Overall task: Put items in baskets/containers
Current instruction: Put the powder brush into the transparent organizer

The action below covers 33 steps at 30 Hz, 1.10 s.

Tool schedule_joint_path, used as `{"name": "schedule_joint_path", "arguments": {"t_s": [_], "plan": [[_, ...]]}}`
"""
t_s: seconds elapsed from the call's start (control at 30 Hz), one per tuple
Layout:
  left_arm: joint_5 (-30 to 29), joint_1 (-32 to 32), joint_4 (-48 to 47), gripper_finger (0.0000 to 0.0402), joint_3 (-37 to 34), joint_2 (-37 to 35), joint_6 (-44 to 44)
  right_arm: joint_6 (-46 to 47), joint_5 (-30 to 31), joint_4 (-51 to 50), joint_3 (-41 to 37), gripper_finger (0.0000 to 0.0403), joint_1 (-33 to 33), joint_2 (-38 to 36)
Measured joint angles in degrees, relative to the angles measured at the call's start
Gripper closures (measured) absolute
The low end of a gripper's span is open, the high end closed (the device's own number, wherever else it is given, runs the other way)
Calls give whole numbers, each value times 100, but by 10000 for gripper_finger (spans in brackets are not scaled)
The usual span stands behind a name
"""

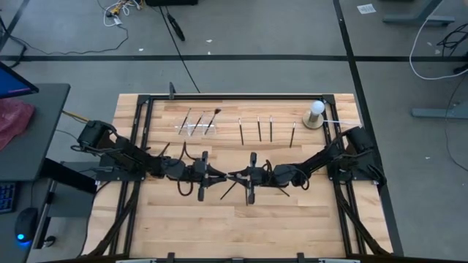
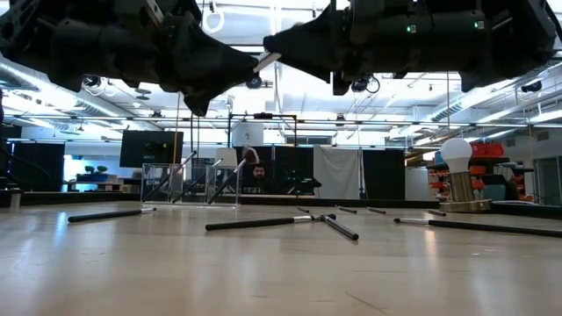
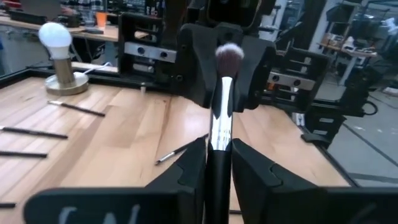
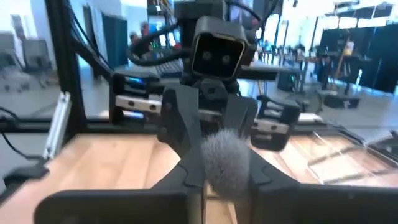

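While the two arms meet at table centre, the left gripper (image 3: 217, 165) clamps a brush (image 3: 221, 118) — apparently a handover; the right gripper (image 4: 221, 171) pinches its metal ferrule; the clear holder (image 1: 194, 128) waits at eleven o'clock.

You see both arms meet at desk (image 1: 292, 219) centre: left pincer (image 1: 219, 176) at 9 o'clock of meeting point, right pincer (image 1: 238, 176) at 3 o'clock, tips near each other, one brush (image 3: 219, 118) spanning between them above desk. Loose brush (image 1: 232, 189) on desk just at 6 o'clock of pincers. Holder (image 1: 196, 128) at 11 o'clock, three brushes in it. Row of four brushes (image 1: 265, 130) at 1 o'clock. Lamp (image 1: 315, 115) at 2 o'clock, near far edge.
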Motion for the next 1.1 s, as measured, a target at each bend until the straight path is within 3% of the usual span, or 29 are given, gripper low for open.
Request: {"name": "schedule_joint_path", "arguments": {"t_s": [0.17,0.33,0.43,0.7,0.9,1.1], "plan": [[-126,6,-186,292,0,-2,206,498,220,-2190,383,374,-32,-602],[-772,4,-550,240,4,-2,593,861,261,-4799,1305,374,-105,-859],[-990,-9,-1323,214,255,-4,743,913,255,-5660,1717,372,-181,-840],[-1473,-128,-3713,199,1479,-4,827,895,194,-5764,1814,371,-316,-830],[-1504,-136,-3911,238,1808,-4,1057,920,70,-5762,1814,370,-320,-830],[-1440,-133,-3922,316,1808,-4,1042,929,46,-5772,1814,369,-316,-830]]}}
